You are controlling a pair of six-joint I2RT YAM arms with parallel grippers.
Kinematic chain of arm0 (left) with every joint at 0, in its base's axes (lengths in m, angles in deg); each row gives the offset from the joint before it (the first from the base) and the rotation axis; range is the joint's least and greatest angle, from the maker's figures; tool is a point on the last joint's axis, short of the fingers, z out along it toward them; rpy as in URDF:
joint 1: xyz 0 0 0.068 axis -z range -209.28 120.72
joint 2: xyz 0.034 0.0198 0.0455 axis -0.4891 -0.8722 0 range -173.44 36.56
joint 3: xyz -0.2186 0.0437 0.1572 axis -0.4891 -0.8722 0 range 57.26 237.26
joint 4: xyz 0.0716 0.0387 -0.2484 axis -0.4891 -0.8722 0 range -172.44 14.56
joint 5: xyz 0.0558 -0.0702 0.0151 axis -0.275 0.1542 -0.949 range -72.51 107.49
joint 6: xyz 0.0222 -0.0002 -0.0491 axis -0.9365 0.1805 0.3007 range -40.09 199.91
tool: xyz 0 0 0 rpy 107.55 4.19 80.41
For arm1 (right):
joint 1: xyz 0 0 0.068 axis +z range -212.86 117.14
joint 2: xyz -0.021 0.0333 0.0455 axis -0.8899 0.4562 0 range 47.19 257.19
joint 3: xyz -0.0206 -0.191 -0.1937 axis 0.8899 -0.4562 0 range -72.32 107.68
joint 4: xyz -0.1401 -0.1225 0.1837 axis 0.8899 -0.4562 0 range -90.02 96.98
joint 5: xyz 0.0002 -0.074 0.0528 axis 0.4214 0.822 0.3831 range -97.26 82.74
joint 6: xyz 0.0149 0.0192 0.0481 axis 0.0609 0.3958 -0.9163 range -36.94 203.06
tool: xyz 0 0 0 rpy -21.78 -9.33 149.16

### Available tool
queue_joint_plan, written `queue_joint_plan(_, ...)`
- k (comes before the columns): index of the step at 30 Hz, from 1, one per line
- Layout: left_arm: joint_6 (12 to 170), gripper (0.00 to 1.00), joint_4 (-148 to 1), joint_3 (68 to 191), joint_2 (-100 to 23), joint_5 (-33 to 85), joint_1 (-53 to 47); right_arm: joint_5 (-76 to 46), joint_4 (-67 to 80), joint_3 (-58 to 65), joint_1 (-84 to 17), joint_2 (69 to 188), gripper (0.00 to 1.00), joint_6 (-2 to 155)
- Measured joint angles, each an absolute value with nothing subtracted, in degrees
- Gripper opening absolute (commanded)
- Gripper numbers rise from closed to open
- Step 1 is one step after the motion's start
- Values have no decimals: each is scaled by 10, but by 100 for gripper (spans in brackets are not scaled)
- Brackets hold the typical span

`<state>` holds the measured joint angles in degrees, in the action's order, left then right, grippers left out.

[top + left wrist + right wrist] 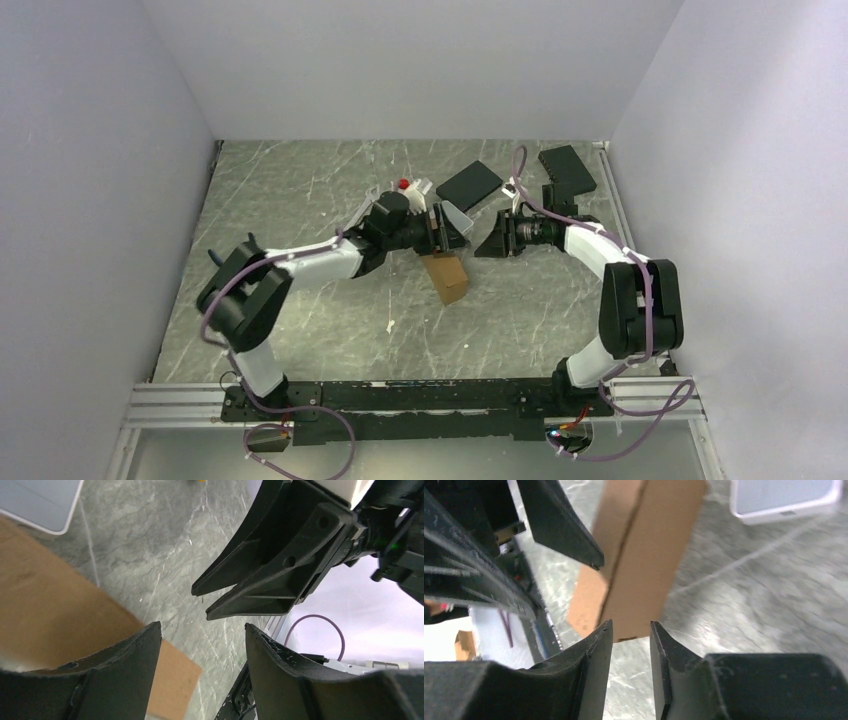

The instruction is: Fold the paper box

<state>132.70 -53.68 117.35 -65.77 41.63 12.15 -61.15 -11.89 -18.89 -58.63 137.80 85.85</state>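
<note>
The paper box [446, 277] lay flat on the bench [300, 200] near the middle, just nearer than my two end effectors, a closed brown carton with its long axis running from far-left to near-right and its far end tucked close under my left end effector [441, 231]. My left arm stretched from its base up and to the right, forearm low over the bench, wrist turned so the fingers pointed right. My right arm rose at the right side, bent at the elbow, and reached back left, so the two end effectors faced each other tip to tip, near but apart. In the left wrist view my left end effector [201, 626] stood wide open with bench and an end of the paper box showing between its fingers; the paper box [50, 615] sat just beside its left finger [125, 675], and I could not tell whether they touched. My right end effector [630, 624] was parted by a narrow gap and held nothing; the paper box [649, 555] lay beyond its tips, not between them. A small white case [784, 497] rested on the bench just past the box.
</note>
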Motion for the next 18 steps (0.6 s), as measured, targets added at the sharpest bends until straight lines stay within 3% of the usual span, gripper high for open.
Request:
queue_joint_plan(3, 1289, 70, -579, 1144, -582, 378, 121, -670, -99, -200, -579, 1364, 56, 850)
queue_joint_plan(8, 1240, 72, -629, 1055, -375, 298, 120, -688, -78, -200, -548, 1390, 59, 835)
queue_joint_plan(12, 1236, 72, -639, 963, -247, 254, 120, -670, -79, -198, -516, 1430, 51, 823)
queue_joint_plan(16, 1244, 73, -670, 873, -181, 226, 120, -656, -87, -193, -504, 1440, 31, 809)
queue_joint_plan(18, 1248, 74, -692, 843, -160, 217, 120, -657, -96, -187, -513, 1440, 27, 803)
